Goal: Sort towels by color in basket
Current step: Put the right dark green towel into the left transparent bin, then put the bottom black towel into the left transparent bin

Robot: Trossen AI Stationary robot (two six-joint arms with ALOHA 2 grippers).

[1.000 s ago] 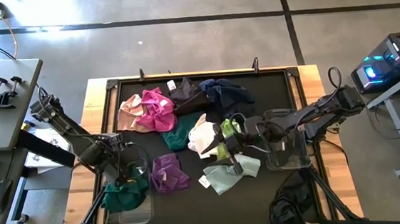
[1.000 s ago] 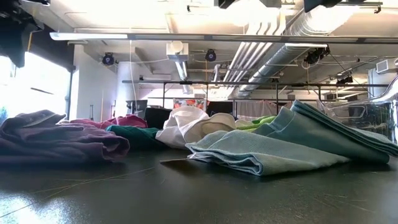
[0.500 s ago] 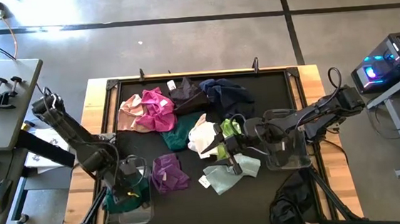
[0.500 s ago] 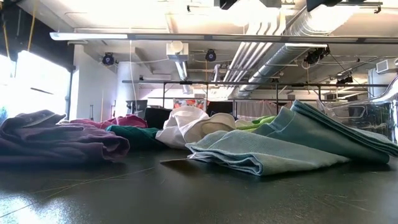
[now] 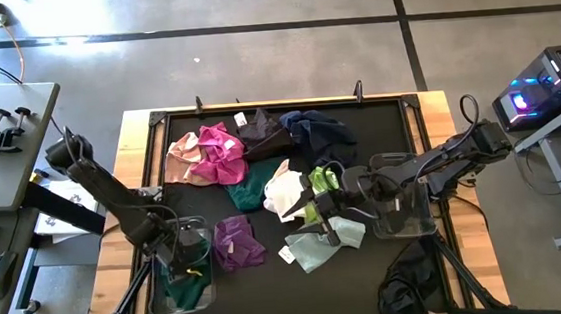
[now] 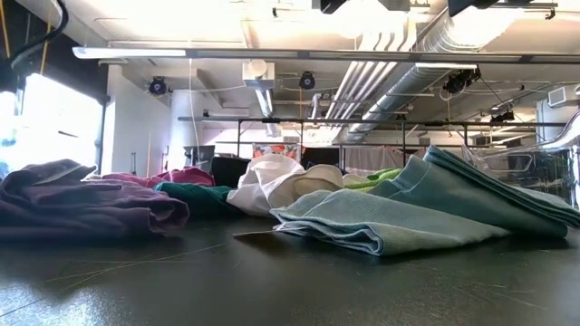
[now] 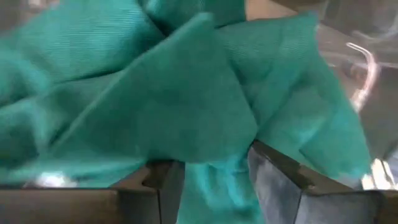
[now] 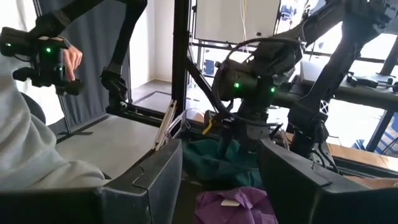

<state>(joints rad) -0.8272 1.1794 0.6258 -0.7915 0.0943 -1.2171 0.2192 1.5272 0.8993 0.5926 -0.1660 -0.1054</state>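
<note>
Over the front-left corner of the tabletop, seen from above, your left gripper [image 5: 181, 260] dips into the clear bin [image 5: 207, 295] holding the teal towel [image 5: 185, 290]; your right gripper [image 5: 328, 226] waits open above the mint towel [image 5: 313, 252]. At table height, soft folded cloths sprawl. Left wrist: fingers [image 7: 273, 177] stand open around limp terry; let go early, it would have draped over the rim.
</note>
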